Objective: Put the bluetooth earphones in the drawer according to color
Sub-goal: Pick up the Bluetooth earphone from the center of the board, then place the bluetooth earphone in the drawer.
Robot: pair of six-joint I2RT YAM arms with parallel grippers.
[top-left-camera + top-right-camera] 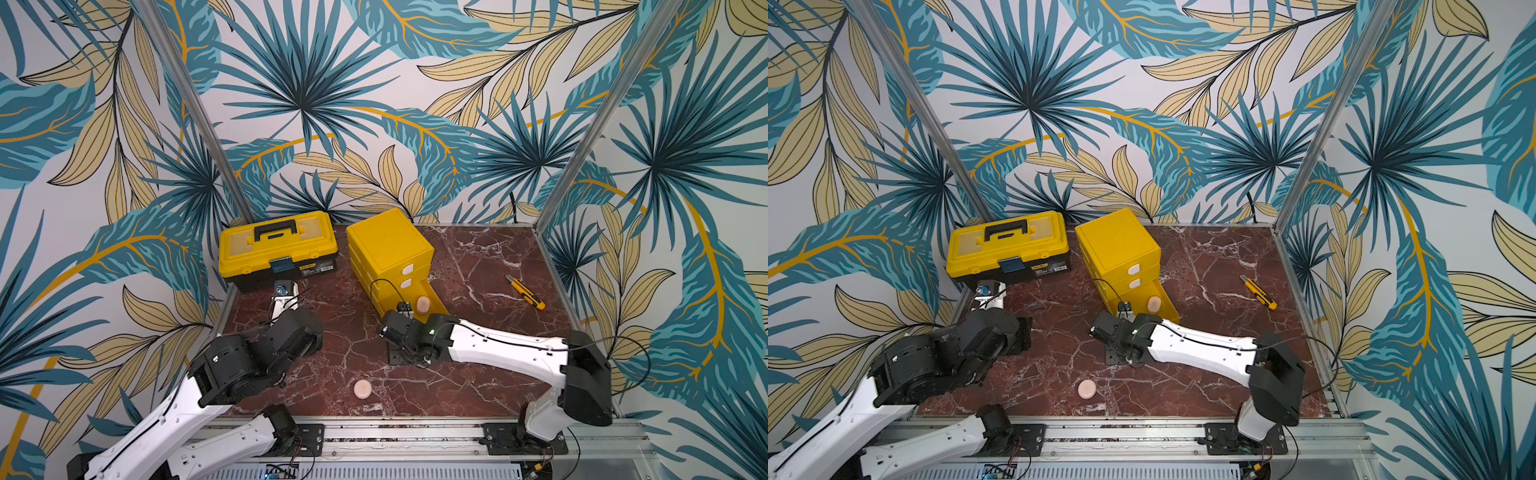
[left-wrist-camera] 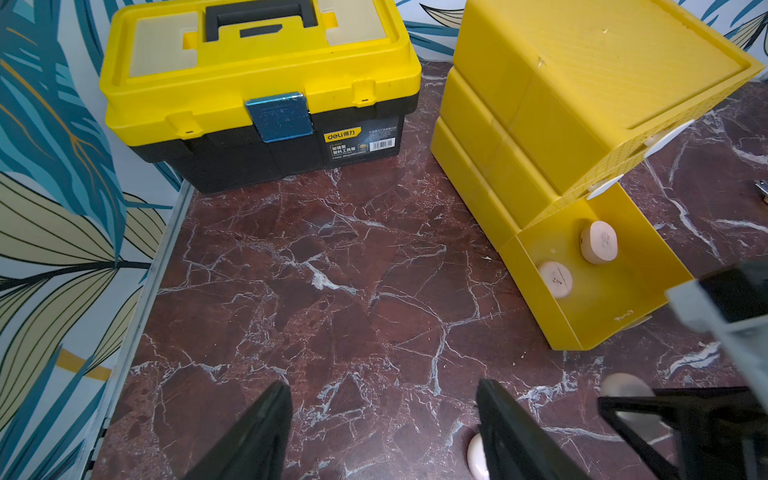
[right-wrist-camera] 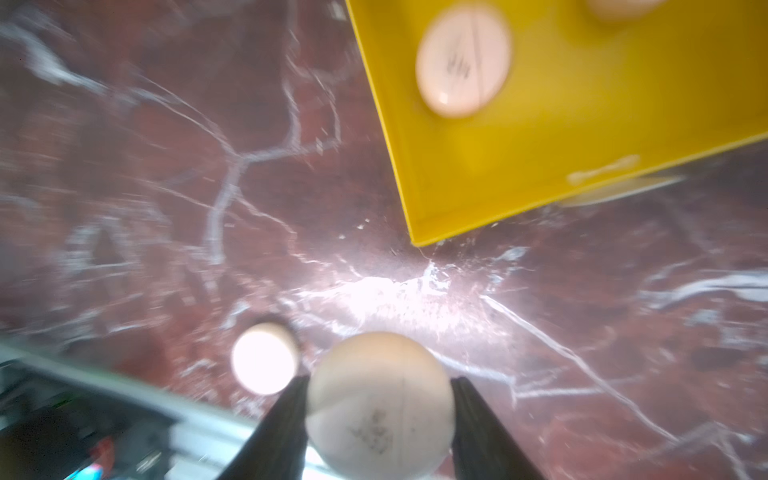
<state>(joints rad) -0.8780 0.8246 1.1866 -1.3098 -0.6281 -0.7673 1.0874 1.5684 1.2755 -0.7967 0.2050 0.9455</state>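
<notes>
Beside the open bottom drawer [image 3: 561, 124], your right gripper [image 3: 380, 379] is clamped on a pale pink earphone case [image 3: 378, 411]; your left gripper [image 2: 383, 383] gapes wide, empty.

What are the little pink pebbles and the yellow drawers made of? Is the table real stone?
The pink earphone case looks like smooth, slightly shiny plastic with rounded edges. The yellow drawer chest seems hard matte plastic; fine lines ridge its top. The table looks like glossy red marble with white veins, maybe only printed.
</notes>
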